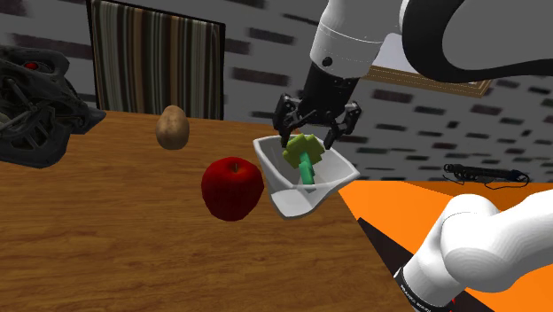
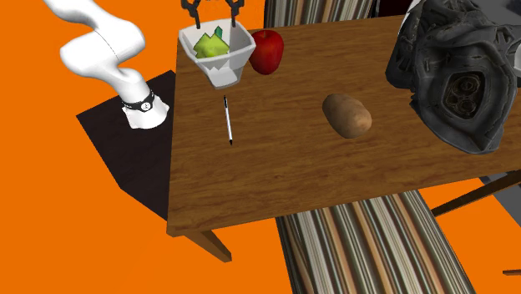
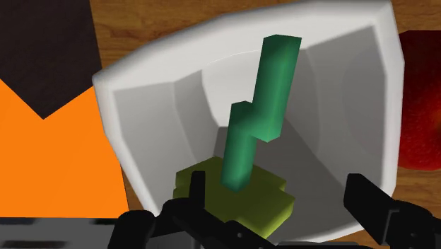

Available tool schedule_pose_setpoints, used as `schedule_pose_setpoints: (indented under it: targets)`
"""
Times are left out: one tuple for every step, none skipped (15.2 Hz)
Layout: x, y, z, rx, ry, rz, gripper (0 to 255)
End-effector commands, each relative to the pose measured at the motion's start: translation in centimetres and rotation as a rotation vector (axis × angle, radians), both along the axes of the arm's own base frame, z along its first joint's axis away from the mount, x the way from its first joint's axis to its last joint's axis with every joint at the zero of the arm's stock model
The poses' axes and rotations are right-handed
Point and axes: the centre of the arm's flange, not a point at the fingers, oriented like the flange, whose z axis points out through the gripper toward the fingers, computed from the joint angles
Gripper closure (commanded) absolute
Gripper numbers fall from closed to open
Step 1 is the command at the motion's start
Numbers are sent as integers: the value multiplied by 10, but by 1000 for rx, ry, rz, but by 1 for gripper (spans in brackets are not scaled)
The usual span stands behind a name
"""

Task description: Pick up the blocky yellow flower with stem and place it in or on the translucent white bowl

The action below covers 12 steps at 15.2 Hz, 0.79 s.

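Flower (image 3: 244, 148), yellow-green head and green stem, is lying inside the white bowl (image 3: 332, 106), right under the gripper (image 3: 277, 185). A wooden surface (image 1: 133, 230) is carrying the bowl, and a red apple (image 1: 232, 188) is sitting near the gripper. Its fingers are standing spread, clasping nothing.

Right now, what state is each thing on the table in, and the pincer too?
pincer: open, over the bowl, holding nothing.
flower: lying inside the bowl, free of the fingers, stem slanting up.
bowl: upright on the table, holding the flower.
apple: upright beside the bowl.
potato: lying on its side, apart from the rest.
pen: lying flat on the table.
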Motion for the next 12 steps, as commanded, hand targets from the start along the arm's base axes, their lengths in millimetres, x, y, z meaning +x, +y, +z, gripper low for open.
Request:
schedule_pose_setpoints:
  targets:
    - [0, 0, 0, 0, 0, 0, 0]
    - [-2, 2, 13, 0, 0, 0, 0]
    - [-5, 4, 26, 0, 0, 0, 0]
    - [-7, 6, 38, 0, 0, 0, 0]
    - [-9, 8, 49, 0, 0, 0, 0]
    - [-9, 8, 49, 0, 0, 0, 0]
    - [-9, 8, 49, 0, 0, 0, 0]
    - [-9, 8, 49, 0, 0, 0, 0]
    - [-9, 8, 49, 0, 0, 0, 0]
    - [-9, 8, 49, 0, 0, 0, 0]
    - [-9, 8, 49, 0, 0, 0, 0]
    - [-9, 8, 49, 0, 0, 0, 0]
